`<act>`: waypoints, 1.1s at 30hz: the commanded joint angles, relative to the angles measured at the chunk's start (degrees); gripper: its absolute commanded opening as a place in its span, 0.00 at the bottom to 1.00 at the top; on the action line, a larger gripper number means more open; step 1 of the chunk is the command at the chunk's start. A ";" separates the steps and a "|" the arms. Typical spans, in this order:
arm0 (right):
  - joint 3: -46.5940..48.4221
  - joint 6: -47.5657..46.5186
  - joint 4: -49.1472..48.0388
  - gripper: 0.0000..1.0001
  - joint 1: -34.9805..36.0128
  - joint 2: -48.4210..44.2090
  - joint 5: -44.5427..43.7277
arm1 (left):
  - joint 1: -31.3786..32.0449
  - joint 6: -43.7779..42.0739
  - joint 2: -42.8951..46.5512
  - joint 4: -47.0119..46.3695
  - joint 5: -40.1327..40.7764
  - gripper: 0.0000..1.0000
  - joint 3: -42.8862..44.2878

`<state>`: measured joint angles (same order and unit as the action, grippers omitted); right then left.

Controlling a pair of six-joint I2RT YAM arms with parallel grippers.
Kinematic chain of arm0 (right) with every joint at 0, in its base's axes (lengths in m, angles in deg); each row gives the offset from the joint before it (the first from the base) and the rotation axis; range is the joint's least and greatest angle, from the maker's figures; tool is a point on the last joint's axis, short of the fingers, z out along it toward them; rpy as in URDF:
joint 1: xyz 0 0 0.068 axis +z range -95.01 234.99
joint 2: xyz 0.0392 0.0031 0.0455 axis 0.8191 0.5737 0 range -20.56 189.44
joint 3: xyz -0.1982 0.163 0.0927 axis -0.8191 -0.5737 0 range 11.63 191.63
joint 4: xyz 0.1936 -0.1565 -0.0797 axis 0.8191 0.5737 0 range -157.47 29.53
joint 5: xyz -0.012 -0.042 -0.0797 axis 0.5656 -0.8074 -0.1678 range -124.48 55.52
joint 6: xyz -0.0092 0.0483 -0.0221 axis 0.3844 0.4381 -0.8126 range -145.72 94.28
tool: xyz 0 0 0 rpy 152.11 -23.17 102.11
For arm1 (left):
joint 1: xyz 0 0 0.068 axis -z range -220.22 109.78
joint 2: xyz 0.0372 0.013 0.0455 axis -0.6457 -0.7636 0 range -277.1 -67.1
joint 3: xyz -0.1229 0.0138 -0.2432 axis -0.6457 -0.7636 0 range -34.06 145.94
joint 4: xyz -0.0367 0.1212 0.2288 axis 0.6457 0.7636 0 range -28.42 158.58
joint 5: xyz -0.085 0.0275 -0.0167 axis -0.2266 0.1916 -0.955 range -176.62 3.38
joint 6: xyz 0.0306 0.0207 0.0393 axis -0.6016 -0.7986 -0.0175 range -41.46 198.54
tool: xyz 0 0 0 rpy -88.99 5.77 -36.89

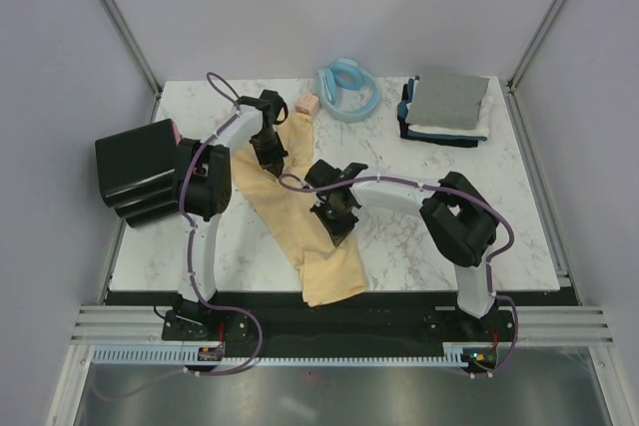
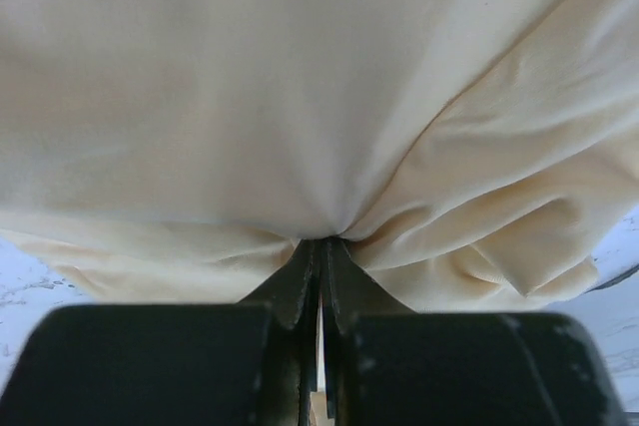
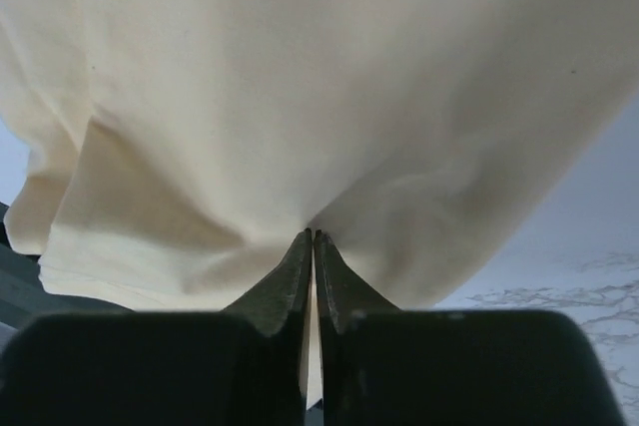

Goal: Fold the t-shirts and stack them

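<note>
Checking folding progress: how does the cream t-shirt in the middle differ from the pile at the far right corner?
The cream t-shirt lies loose and rumpled; the pile is neatly folded. The left gripper and right gripper pinch the cream t-shirt; nothing touches the pile. Both rest on the marble table.
</note>
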<state>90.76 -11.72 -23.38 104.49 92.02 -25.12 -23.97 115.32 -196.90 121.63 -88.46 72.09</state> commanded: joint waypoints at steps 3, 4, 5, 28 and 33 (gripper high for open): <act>1.72 0.15 1.07 0.02 2.18 3.26 2.32 | -1.39 6.63 -7.22 2.61 5.10 0.02 6.87; 2.16 -0.11 1.43 0.01 2.45 3.70 2.76 | -1.83 7.34 -7.83 2.70 3.79 0.02 7.40; 2.51 -0.20 1.69 0.01 3.14 4.23 3.20 | -2.27 8.13 -9.14 3.05 3.35 0.02 7.84; 13.41 -0.55 3.19 0.07 3.86 10.02 6.28 | -11.77 5.77 -19.00 9.65 2.81 0.02 33.77; 18.33 -0.29 3.36 0.08 3.86 12.75 6.10 | -12.38 3.13 -20.49 9.38 2.12 0.02 37.46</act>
<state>104.73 -11.62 -20.54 108.14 102.73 -19.70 -35.71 122.55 -215.22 132.78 -88.29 105.32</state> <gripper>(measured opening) 0.076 0.025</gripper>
